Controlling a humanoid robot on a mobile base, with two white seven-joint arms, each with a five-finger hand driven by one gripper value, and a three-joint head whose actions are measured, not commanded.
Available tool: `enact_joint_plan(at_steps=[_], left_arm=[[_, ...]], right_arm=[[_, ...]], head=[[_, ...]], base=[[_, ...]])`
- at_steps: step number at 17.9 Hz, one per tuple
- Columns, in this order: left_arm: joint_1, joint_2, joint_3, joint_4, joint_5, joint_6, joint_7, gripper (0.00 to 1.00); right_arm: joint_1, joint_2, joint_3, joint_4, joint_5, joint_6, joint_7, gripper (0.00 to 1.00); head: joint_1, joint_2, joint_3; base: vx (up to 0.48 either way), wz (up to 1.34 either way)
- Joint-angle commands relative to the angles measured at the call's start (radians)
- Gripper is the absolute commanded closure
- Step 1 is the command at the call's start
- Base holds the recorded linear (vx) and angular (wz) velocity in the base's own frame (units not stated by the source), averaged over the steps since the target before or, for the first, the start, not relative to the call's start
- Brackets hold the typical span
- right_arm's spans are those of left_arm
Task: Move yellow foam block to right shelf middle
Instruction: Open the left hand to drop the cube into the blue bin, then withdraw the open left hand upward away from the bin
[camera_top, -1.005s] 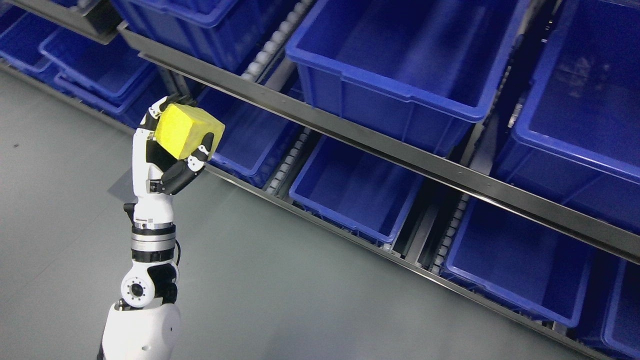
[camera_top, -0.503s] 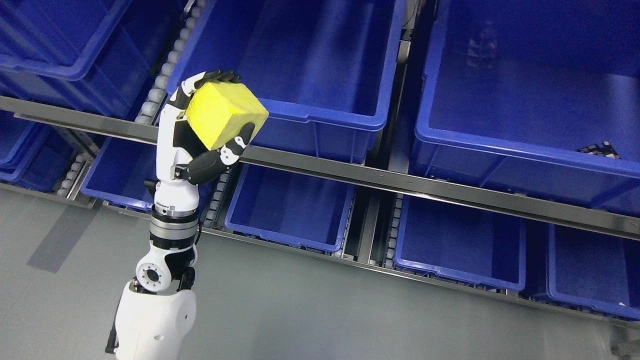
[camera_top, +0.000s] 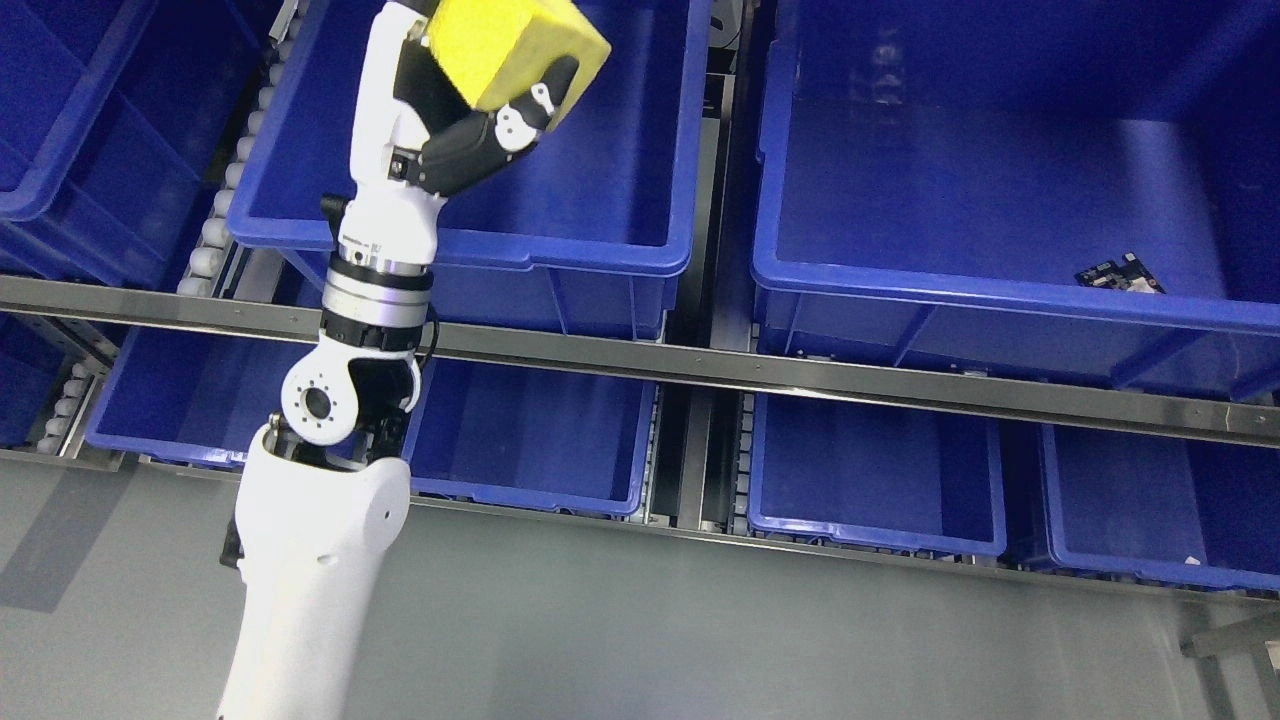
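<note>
Over upper-left bin (camera_top: 600, 255): left hand (camera_top: 470, 110) gripping yellow foam block (camera_top: 510, 40); right bin (camera_top: 900, 290) possibly circuit board (camera_top: 1120, 273).

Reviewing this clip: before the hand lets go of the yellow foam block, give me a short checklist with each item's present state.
1. Left hand grips the yellow foam block: ok.
2. Block over the upper-level blue bin: ok.
3. That bin is on the right shelf's middle level: cannot tell.
4. Bin floor below the block bare: ok where visible.
5. Block fully in view: not ok, top edge cuts it.
6. Right arm clear: cannot tell, out of view.

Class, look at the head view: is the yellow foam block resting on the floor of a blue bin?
No, the left hand holds the yellow foam block above the bin.
</note>
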Motion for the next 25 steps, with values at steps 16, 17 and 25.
enact_joint_plan(at_steps=[16, 17, 25], left_arm=[[-0.382, 0.017, -0.015, 0.391, 0.049, 0.914, 0.237, 0.15], [-0.384, 0.017, -0.015, 0.395, 0.059, 0.915, 0.237, 0.11], [-0.393, 0.017, 0.047, 0.249, 0.063, 0.794, 0.214, 0.0]], right_arm=[[-0.002, -0.017, 0.0, -0.017, 0.0, -0.001, 0.0, 0.0], [-0.002, -0.017, 0.0, -0.017, 0.0, -0.001, 0.0, 0.0], [-0.002, -0.017, 0.0, -0.017, 0.0, -0.001, 0.0, 0.0]], head=[[0.0, 0.0, 0.0], [0.0, 0.0, 0.0], [0.0, 0.0, 0.0]], base=[[0.003, -0.01], [0.0, 0.0], [0.0, 0.0]])
